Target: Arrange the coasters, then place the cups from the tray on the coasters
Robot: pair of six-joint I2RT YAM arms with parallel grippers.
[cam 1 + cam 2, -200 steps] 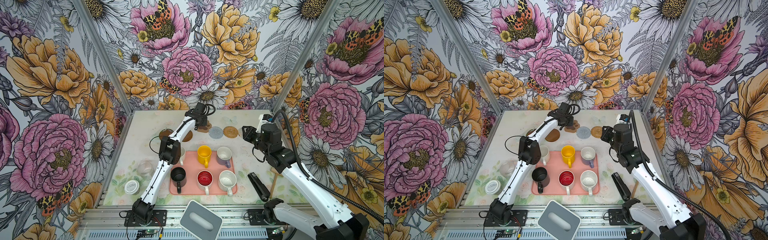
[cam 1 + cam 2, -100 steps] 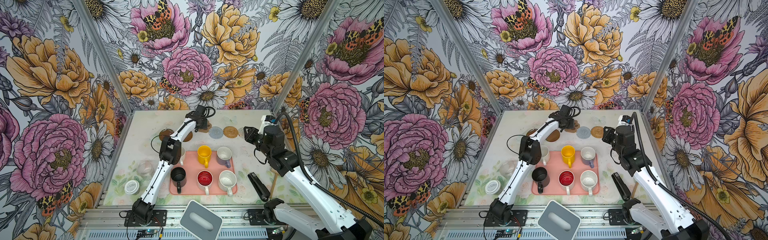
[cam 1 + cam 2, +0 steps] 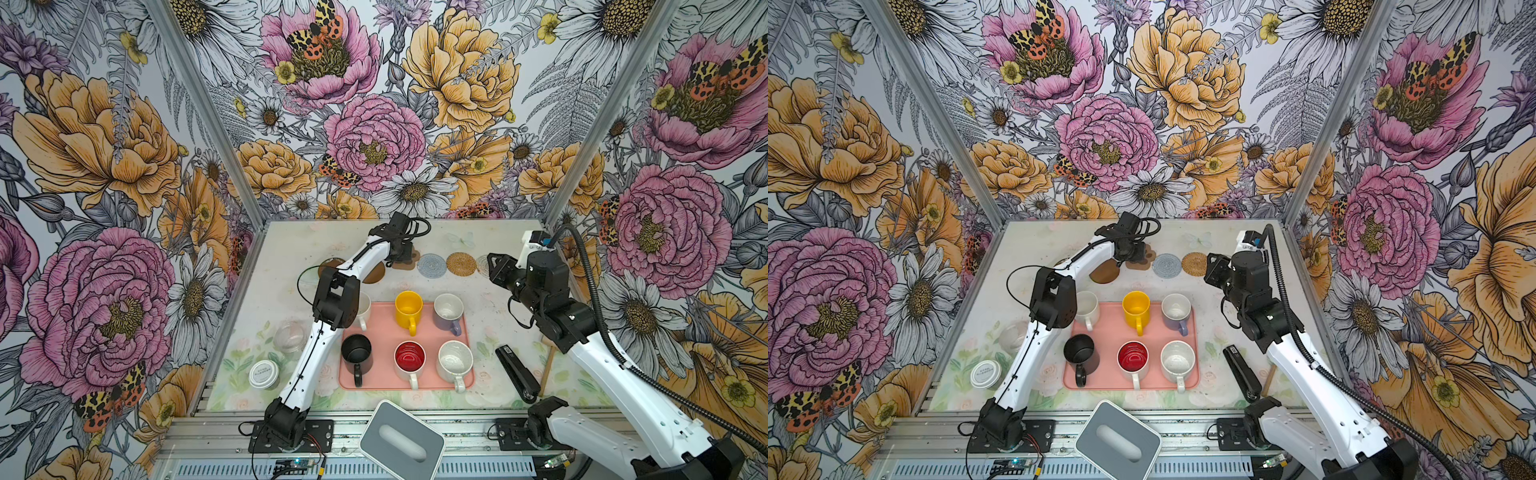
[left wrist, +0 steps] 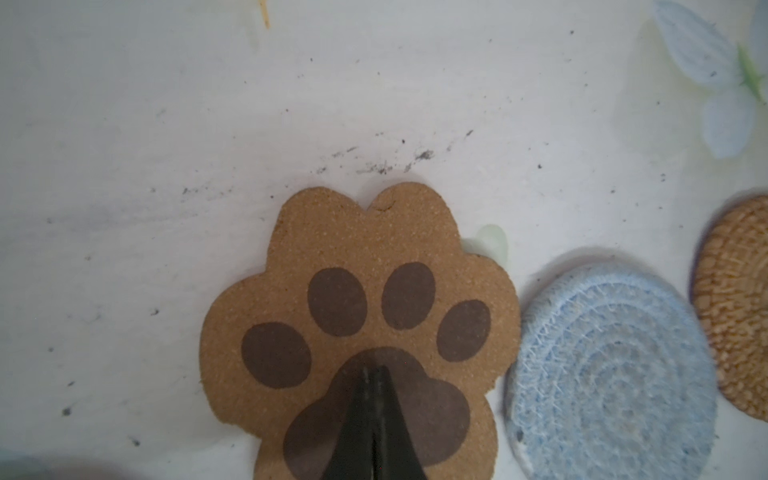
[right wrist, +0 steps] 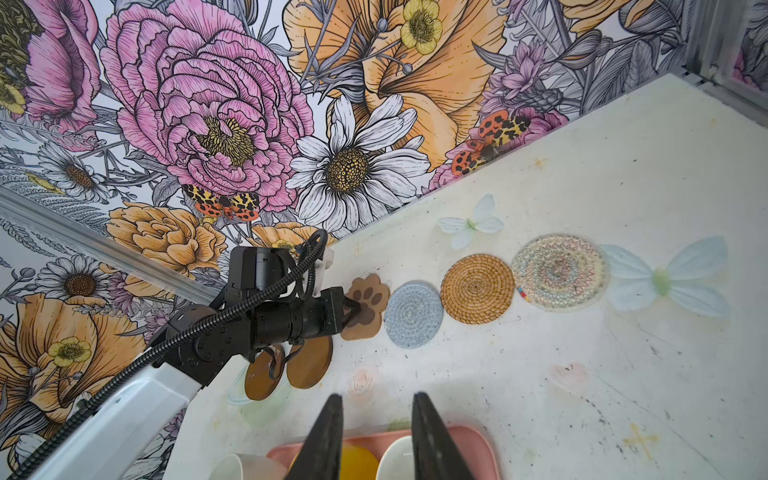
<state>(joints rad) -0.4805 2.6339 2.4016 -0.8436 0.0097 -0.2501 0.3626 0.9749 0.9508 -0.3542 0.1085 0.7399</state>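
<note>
**My left gripper [image 4: 372, 370] has just pinched shut over the tan cork paw-shaped coaster [image 4: 357, 328]; no cup has left the tray.**

In both top views my left arm reaches past the far edge of the salmon-pink rectangular tray [image 3: 384, 330]. All six mugs, the yellow mug [image 3: 408, 306] among them, stand on the tray.
In the left wrist view my jaws, a little apart a second ago, are now pressed together and hold nothing. Their tips sit over the paw's big dark pad. I judge I'm set to slide the coaster, not lift it.
In the right wrist view my right gripper [image 5: 376, 401] hangs above the tray's far edge, jaws parted and empty. Beyond the tray the row runs paw, pale woven round coaster [image 5: 412, 314], orange rattan round coaster [image 5: 477, 289], multicoloured woven round coaster [image 5: 559, 272]. The two brown round discs [image 5: 309, 361] lie nearer the tray, out of line.
</note>
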